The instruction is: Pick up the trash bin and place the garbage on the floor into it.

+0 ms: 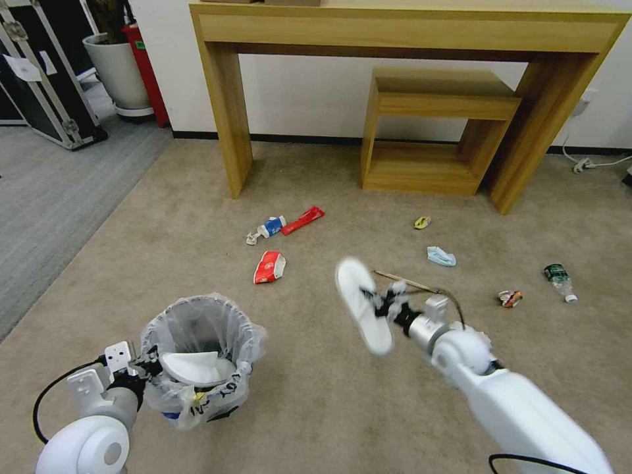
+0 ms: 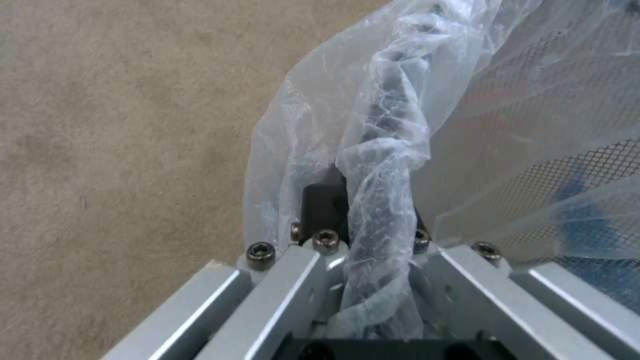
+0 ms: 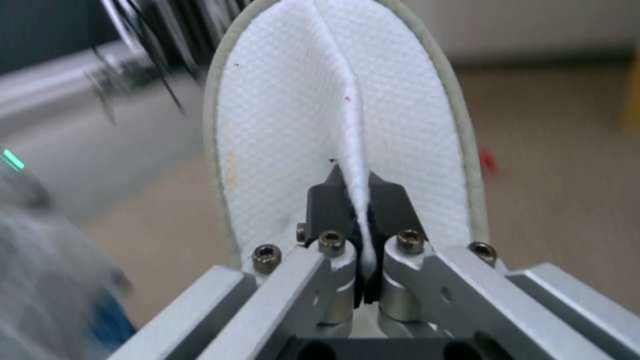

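Note:
The trash bin [image 1: 197, 368], black with a crinkly white bag, hangs low at the left, and a white slipper [image 1: 192, 367] lies inside it. My left gripper [image 1: 146, 366] is shut on the bin's bagged rim [image 2: 377, 165]. My right gripper [image 1: 382, 304] is shut on a second white slipper [image 1: 362, 304], held above the floor [image 1: 316, 395] to the right of the bin; its fingers [image 3: 333, 200] pinch the slipper's strap [image 3: 347, 125]. More garbage lies on the carpet: a red-white cup [image 1: 269, 266], a red wrapper [image 1: 303, 220], a wooden stick [image 1: 403, 280], a blue mask [image 1: 440, 256], a bottle [image 1: 560, 281], a crushed can [image 1: 509, 298].
A wooden desk [image 1: 408, 33] with a low shelf unit [image 1: 431, 128] under it stands against the far wall. A grey carpet strip [image 1: 52, 197], a black case [image 1: 39, 72] and a plant pot [image 1: 120, 72] are at the left. A cable [image 1: 592, 161] lies at the right wall.

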### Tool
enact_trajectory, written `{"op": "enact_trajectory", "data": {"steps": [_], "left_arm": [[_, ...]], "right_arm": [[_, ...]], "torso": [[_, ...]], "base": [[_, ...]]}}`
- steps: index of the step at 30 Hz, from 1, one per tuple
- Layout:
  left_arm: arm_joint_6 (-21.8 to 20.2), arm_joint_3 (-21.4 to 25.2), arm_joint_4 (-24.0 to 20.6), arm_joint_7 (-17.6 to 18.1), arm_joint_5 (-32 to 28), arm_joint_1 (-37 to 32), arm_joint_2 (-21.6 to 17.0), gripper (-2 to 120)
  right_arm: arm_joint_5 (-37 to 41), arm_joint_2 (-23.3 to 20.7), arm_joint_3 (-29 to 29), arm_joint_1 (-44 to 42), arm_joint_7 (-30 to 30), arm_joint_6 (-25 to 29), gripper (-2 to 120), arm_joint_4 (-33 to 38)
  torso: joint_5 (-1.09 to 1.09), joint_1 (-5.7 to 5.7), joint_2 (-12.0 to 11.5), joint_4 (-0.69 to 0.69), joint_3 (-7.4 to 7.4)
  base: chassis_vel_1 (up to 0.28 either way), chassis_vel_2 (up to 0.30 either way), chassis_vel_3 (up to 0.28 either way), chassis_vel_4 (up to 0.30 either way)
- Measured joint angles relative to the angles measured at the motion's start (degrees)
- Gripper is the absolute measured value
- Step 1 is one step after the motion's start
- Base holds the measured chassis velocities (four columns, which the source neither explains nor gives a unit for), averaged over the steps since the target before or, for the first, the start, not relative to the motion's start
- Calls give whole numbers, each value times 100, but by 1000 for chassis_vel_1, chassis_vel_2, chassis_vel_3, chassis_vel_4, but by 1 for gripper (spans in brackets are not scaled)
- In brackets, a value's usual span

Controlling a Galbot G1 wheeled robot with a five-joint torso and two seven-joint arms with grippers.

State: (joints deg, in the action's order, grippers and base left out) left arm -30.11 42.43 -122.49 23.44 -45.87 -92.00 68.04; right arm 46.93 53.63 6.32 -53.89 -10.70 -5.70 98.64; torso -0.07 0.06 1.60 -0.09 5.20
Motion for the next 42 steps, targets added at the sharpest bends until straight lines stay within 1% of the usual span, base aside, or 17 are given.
{"op": "enact_trajectory", "data": {"steps": [3, 4, 8, 11, 12, 15, 16, 18, 19, 26, 27, 30, 33, 34, 35, 37, 42], "left_arm": [[-40, -20, -122, 13, -40, -23, -12, 1], [-40, -20, -122, 13, -40, -23, -12, 1], [-57, -18, -227, 20, -58, -60, -23, 1], [-78, -11, -321, 28, -69, -93, -19, 1], [-78, -11, -321, 28, -69, -93, -19, 1], [-105, -24, -366, 36, -71, -108, 22, 1], [-105, -24, -366, 36, -71, -108, 22, 1], [-130, -49, -388, 44, -66, -110, 70, 1], [-130, -49, -388, 44, -66, -110, 70, 1], [-150, -88, -454, 44, 1, -164, 226, 1], [-150, -88, -454, 44, 1, -164, 226, 1], [-150, -97, -550, 37, 28, -220, 287, 1], [-151, -93, -586, 33, 29, -233, 295, 1], [-151, -71, -624, 31, 26, -243, 299, 1], [-151, -71, -624, 31, 26, -243, 299, 1], [-151, -27, -663, 31, 22, -263, 305, 1], [-137, 14, -698, 30, 11, -286, 313, 1]], "right_arm": [[418, -162, 154, 42, -258, 586, 0, 745], [418, -162, 154, 42, -258, 586, 0, 745], [876, -208, -17, 209, -673, 1170, 0, 1179], [1293, -205, -365, 439, -1212, 1477, 0, 1513], [1293, -205, -365, 439, -1212, 1477, 0, 1513], [1459, -185, -891, 713, -1734, 1705, 0, 1645], [1459, -185, -891, 713, -1734, 1705, 0, 1645], [1548, -115, -1409, 1006, -2000, 1887, 0, 1612], [1548, -115, -1409, 1006, -2000, 1887, 0, 1612], [1465, 313, -2577, 1767, -2167, 2141, 0, 840], [1465, 313, -2577, 1767, -2167, 2141, 0, 840], [1363, 713, -3116, 2088, -2234, 2287, 0, 226], [1328, 920, -3292, 2189, -2261, 2351, 0, -36], [1291, 1243, -3529, 2308, -2278, 2481, 0, -390], [1291, 1243, -3529, 2308, -2278, 2481, 0, -390], [1221, 1567, -3777, 2423, -2288, 2585, 0, -776], [1082, 1820, -4085, 2517, -2322, 2736, 0, -1248]], "torso": [[0, 0, 0, -1, 0], [0, 0, 0, -1, 0], [0, 0, 0, -1, 0], [0, 0, 0, -1, 0], [0, 0, 0, -1, 0], [-1, 0, 0, 0, 0], [-1, 0, 0, 0, 0], [-1, 0, 0, -1, 0], [-1, 0, 0, -1, 0], [-1, 0, 0, 0, 1], [-1, 0, 0, 0, 1], [-2, 0, 0, -1, 1], [-2, 0, 0, -1, 1], [-1, 0, 0, 0, 1], [-1, 0, 0, 0, 1], [-2, 0, 0, 1, 1], [-2, 0, 0, 0, 1]], "base": [[0, 0, 0, 0], [0, 0, 0, 0], [0, 0, 0, 0], [0, 0, 0, 0], [0, 0, 0, 0], [0, 0, 0, 0], [0, 0, 0, 0], [0, 0, 0, 0], [0, 0, 0, 0], [0, 0, 0, 0], [0, 0, 0, 0], [0, 0, 0, 0], [0, 0, 0, 0], [0, 0, 0, 0], [0, 0, 0, 0], [0, 0, 0, 0], [0, 0, 0, 0]]}}
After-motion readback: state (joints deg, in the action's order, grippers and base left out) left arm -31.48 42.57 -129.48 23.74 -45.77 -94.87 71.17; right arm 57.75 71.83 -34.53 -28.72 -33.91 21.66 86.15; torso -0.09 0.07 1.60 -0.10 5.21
